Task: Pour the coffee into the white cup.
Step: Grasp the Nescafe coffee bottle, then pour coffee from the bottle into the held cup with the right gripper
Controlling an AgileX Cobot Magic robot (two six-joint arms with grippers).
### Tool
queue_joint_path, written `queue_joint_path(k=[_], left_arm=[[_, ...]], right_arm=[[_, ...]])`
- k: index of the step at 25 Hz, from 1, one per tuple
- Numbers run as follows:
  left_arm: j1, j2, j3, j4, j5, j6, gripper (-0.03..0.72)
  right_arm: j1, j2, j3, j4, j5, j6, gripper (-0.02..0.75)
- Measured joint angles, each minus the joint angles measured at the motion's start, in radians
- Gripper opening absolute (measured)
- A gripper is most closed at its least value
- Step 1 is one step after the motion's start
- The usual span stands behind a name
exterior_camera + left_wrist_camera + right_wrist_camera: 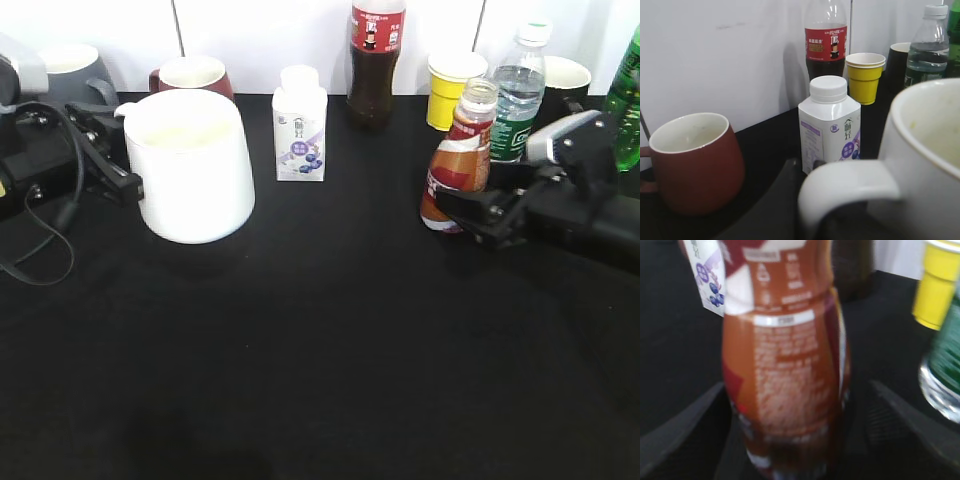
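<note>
The white cup (190, 165) is held above the black table at the left; its loop handle (845, 185) fills the left wrist view. My left gripper (118, 150) (815, 167) is shut on that handle. The coffee bottle (455, 165), with its orange-brown wrap and clear neck, has no cap and leans slightly at the right. My right gripper (470, 208) is open around its lower body. In the right wrist view the bottle (790, 370) sits between my right gripper's (795, 450) two fingers and is blurred.
Along the back wall stand a grey mug (70, 70), a red mug (192, 75), a small milk carton (300, 135), a dark soda bottle (373, 60), yellow paper cups (452, 88), a water bottle (518, 95), a black mug (568, 85) and a green bottle (626, 90).
</note>
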Motion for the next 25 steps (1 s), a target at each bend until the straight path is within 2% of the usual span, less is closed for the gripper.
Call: queue_joint_path(k=[5,9,15,18,22,25], left_arm=[[0.0,0.0,0.0,-0.007,0.0,0.0,0.044],[0.0,0.0,0.0,-0.007,0.0,0.0,0.044],[-0.005,0.0,0.0,0.011,0.0,-0.001,0.044],[-0.101,0.0,0.0,0.024,0.0,-0.008,0.044],[-0.192,0.0,-0.032,0.029,0.034,-0.011,0.044],[-0.279,0.0,-0.092,0.03,0.118,-0.017,0.044]], right_arm=[[0.048,0.092,-0.106,0.002,0.0,0.009,0.614],[0.05,0.113,-0.126,0.001,-0.003,0.011,0.523],[0.05,0.086,-0.126,-0.006,0.015,0.074,0.522],[0.05,-0.043,-0.126,-0.007,0.009,0.162,0.522],[0.05,-0.049,-0.126,-0.01,-0.02,0.179,0.522],[0.05,-0.118,-0.126,-0.067,0.057,0.119,0.522]])
